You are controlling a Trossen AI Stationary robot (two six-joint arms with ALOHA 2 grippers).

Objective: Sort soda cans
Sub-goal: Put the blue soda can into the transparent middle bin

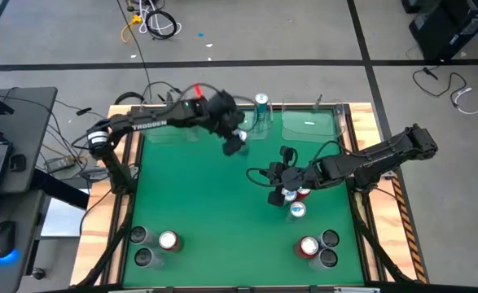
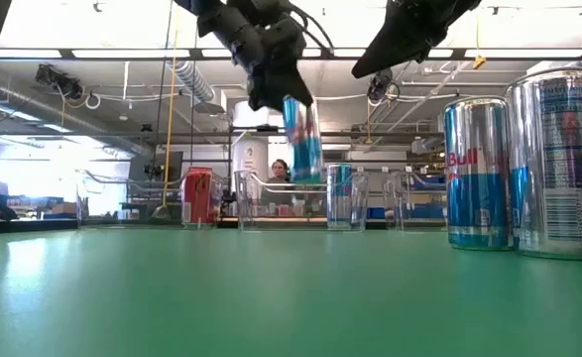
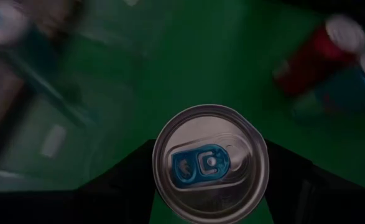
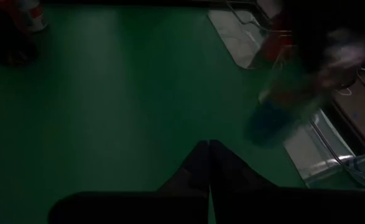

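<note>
A: Left gripper (image 1: 235, 143) status?

B: Clamped on a blue-and-white can (image 2: 302, 141). Can hangs off the table, slightly tilted in the low view. Left wrist view shows the 2 fingers (image 3: 129, 168) hugging either side of its silver top (image 3: 210, 163), blue tab up.

A: Position?

B: Far half of the green table (image 1: 214, 212), just beside the clear bins (image 1: 308, 126) along the far edge. 1 blue can (image 1: 261, 104) already stands at the bins.

A: Right gripper (image 1: 278, 173)?

B: Pinched fully together, nothing in it. Right wrist view shows the fingers (image 4: 209, 163) meeting with no gap. It hovers over the cluster near table centre-right: 1 red can (image 1: 304, 194) and 2 blue ones (image 1: 296, 210).

A: Rest of the cans?

B: Near-left corner: 1 red (image 1: 168, 241) plus 2 dark grey (image 1: 143, 257). Near-right corner: 1 red (image 1: 308, 247) plus 2 dark grey (image 1: 328, 258). Low view also shows a red can (image 2: 198, 196) at the bins on the far side.
</note>
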